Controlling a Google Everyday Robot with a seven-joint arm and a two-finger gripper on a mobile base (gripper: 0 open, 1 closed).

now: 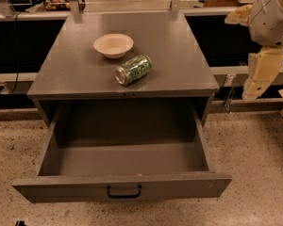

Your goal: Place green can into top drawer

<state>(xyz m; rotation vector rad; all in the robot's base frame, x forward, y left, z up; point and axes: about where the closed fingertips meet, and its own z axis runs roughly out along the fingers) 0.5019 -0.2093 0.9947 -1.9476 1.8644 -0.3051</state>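
The green can (133, 69) lies on its side on the grey cabinet top (75, 74), near the front edge, its silver end facing front left. The top drawer (127, 185) is pulled wide open below it, with a flat front panel and a small black handle (124, 191); its inside holds nothing. My gripper (260, 75) hangs at the far right edge of the view, beside the cabinet's right side, well clear of the can and holding nothing that I can see.
A cream bowl (113, 45) stands upright on the cabinet top just behind and left of the can. Dark counters run along both sides behind the cabinet. Speckled floor surrounds the open drawer.
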